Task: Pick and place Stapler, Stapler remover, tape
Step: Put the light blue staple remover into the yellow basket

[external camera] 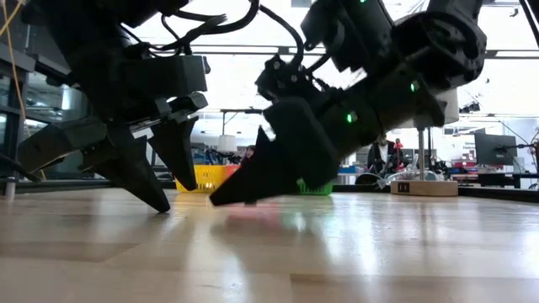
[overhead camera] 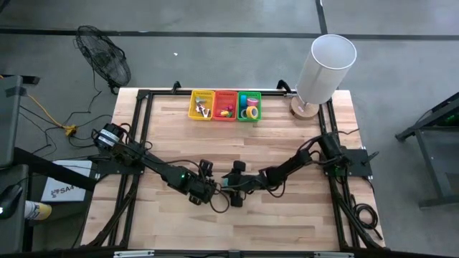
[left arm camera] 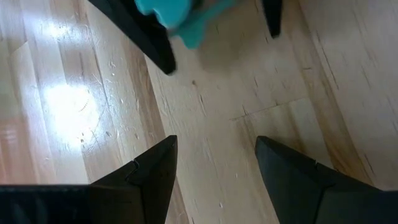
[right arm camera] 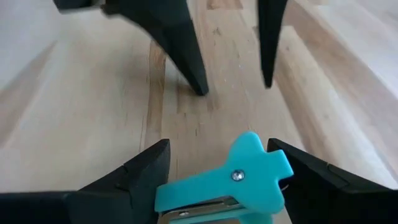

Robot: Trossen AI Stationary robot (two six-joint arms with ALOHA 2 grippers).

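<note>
A teal stapler (right arm camera: 242, 180) with a T-shaped end and a metal underside sits between the fingers of my right gripper (right arm camera: 217, 163), at mid-table (overhead camera: 231, 183). My left gripper (left arm camera: 214, 162) stands open just to its left (overhead camera: 213, 185), facing it, fingertips near the wood and nothing between them. In the left wrist view the stapler (left arm camera: 180, 18) shows ahead. Tape rolls (overhead camera: 249, 109) lie in a green bin at the far edge. I cannot make out the stapler remover. My right gripper pinches the stapler's two ends (right arm camera: 273, 163) between its two fingers (right arm camera: 146, 174). It comes slanting down from the table's right, and the stapler lies crosswise between the fingers. The T-shaped end (right arm camera: 252, 152) lies against the right-hand finger. Whether the stapler is clear of the table I cannot tell.
Three small bins stand in a row at the far edge: yellow (overhead camera: 201, 104), red (overhead camera: 226, 105) and green (overhead camera: 250, 105). A white lamp (overhead camera: 323, 68) stands at the far right corner. Bare wood lies between the grippers and the bins.
</note>
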